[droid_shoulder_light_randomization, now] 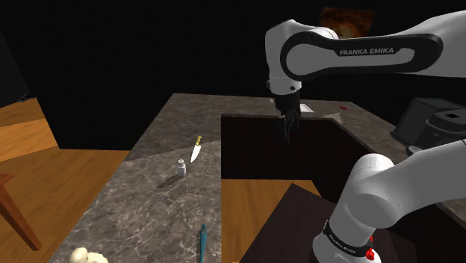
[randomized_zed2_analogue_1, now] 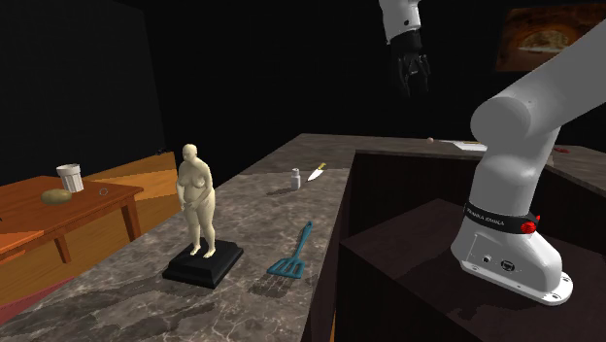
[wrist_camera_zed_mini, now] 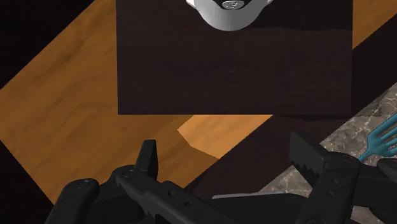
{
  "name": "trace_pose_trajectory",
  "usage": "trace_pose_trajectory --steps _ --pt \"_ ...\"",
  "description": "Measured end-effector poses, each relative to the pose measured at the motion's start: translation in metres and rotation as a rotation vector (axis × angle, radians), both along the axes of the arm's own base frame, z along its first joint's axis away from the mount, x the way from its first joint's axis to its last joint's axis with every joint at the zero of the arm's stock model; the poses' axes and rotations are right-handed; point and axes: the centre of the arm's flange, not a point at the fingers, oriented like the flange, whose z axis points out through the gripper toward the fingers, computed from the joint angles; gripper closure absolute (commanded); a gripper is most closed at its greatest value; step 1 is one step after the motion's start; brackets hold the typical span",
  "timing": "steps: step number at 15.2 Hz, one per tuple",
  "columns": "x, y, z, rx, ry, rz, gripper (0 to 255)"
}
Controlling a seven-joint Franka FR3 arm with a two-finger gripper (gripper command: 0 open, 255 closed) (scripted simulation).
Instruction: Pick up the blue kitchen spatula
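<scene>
We judge this the reach step: our end effector (droid_shoulder_light_randomization: 287, 123) hangs high, fingers apart and empty, well apart from the blue spatula (randomized_zed2_analogue_1: 294, 251) lying flat on the counter (randomized_zed2_analogue_1: 126, 291) near the statue (randomized_zed2_analogue_1: 197, 199). Next we must cross over, descend and straddle its handle.

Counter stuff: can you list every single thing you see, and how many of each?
spatula: one, blue, flat on the counter near the edge by the stand
knife: one, yellow handle and pale blade, farther along the counter
shaker: one, white, upright beside the knife
statue: one, cream figure on a black base, on the counter next to the spatula
counter: one, grey and mottled
table: one, wooden, beyond the counter
cup: one, white, on the table
stand: one, dark brown box
arm: one, white
pincer: one, black, open, high up, away from the spatula
</scene>
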Motion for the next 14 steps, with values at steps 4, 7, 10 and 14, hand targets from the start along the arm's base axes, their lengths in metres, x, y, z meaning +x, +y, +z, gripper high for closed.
trace_pose_trajectory --steps 4,7,10,14 --pt "-0.003 0.016 -0.021 0.000 -0.010 -0.044 0" --pt "-0.010 0.039 -0.049 0.000 -0.026 -0.107 0" --pt "-0.013 0.061 -0.079 0.000 -0.042 -0.175 0" --pt "-0.012 0.093 -0.120 -0.001 -0.062 -0.263 0"
